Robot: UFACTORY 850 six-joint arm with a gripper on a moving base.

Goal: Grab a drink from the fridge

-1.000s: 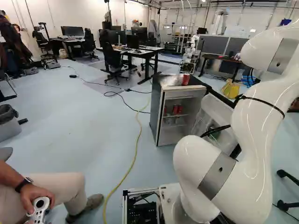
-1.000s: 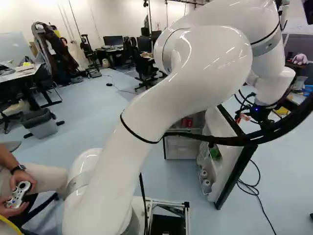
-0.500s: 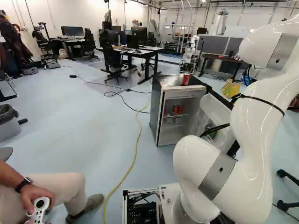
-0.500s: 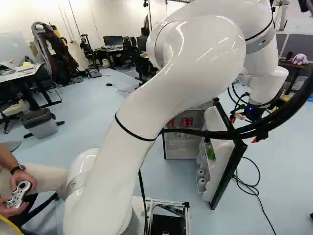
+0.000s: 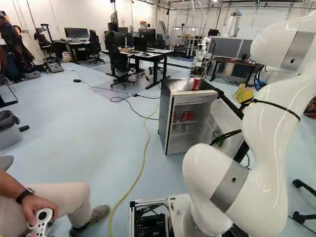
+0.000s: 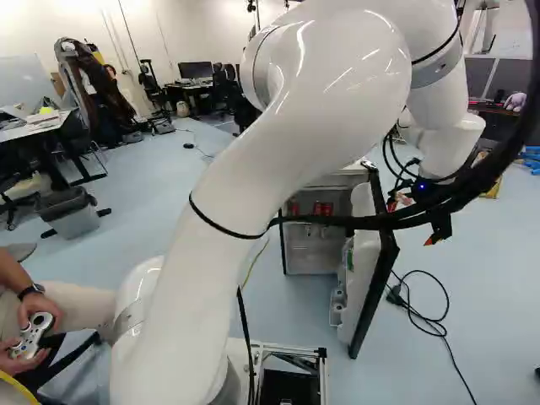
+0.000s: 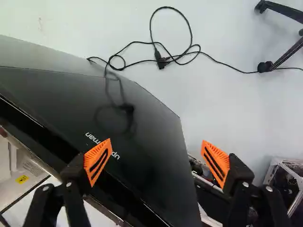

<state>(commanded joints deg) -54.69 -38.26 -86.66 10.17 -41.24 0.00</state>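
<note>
While the gripper (image 6: 412, 221) has its fingers apart over the outer face of the open door (image 7: 142, 137), the red cans (image 5: 187, 116) stand upright on a shelf inside the fridge (image 5: 167, 118), long axes vertical, tops too small to make out. The fridge's open front faces the base, and the door's inner rack holds a green item (image 6: 349, 255). On top of the fridge, another red can (image 5: 196, 84) stands upright beside clear wrapping (image 5: 181, 85).

The small black fridge (image 5: 165, 116) stands upright with its white-lined door (image 6: 363, 270) wide open, red cans (image 5: 187, 116) side by side on an inner shelf (image 5: 184, 122), another red can (image 5: 196, 84) on top.
</note>
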